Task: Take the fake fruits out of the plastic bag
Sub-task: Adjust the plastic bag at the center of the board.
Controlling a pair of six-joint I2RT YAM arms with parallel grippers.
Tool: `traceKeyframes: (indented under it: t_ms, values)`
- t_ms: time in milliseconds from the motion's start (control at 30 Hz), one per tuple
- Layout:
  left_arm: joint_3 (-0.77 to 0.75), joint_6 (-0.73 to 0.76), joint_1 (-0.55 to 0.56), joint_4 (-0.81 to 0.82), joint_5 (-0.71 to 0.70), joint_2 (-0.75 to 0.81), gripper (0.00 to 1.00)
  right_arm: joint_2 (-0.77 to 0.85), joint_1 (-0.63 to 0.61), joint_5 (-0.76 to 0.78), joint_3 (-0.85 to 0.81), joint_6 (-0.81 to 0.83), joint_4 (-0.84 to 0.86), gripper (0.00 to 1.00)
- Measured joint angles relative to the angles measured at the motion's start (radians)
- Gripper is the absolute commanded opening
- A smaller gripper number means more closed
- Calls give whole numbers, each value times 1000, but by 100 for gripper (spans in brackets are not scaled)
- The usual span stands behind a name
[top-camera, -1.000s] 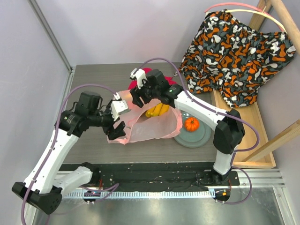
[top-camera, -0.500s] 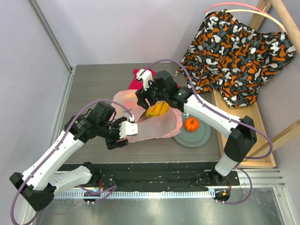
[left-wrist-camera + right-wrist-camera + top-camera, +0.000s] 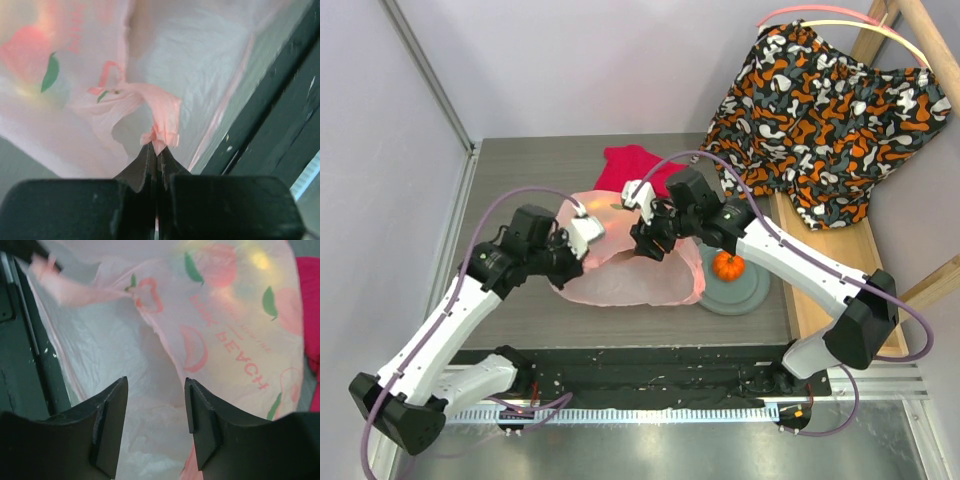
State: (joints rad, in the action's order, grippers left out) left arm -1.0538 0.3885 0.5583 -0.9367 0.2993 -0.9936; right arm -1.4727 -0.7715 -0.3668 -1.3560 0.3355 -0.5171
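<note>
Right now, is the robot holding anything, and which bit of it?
The left gripper is shut on the plastic bag, pinching a twisted strip of its film. The right gripper is open over the bag, holding nothing.

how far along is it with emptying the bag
Done: one orange fruit sits on the plate. In hand: the left gripper is shut on a fold of the plastic bag, and the right gripper hangs open over it. Left: whatever is inside; the film hides it.
</note>
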Motion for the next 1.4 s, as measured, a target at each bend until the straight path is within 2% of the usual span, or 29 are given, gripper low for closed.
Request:
traceKeyframes:
  t_ms: [133, 233, 300, 400, 567, 800, 1033, 1167, 1267, 1400]
  values:
    - [22, -321, -175, 97, 5, 14, 0, -8, -7, -45, 9, 48, -48, 52]
    - [61, -563, -312, 190, 62, 16, 0, -10, -21, -67, 7, 81, -69, 51]
    - [85, -685, -365, 245, 97, 8, 0, -15, -37, -76, 3, 100, -84, 50]
    - [92, -829, -403, 327, 146, -22, 0, -32, -55, -81, -7, 123, -104, 49]
    - [79, -955, -406, 435, 232, -62, 0, -95, -64, -74, -26, 142, -102, 48]
    - [24, -1002, -406, 507, 293, -96, 0, -234, -48, 64, -32, 109, -11, 47]
    - [51, -1004, -406, 518, 316, -60, 0, -336, 51, 127, -106, 30, 39, 47]
    - [90, -983, -406, 494, 315, -19, 0, -348, 88, 129, -137, 5, 51, 50]
    - [97, -966, -406, 471, 315, 0, 0, -346, 89, 121, -145, 1, 51, 57]
    - [97, -924, -406, 450, 314, 32, 0, -286, 59, 142, -53, 27, 68, 62]
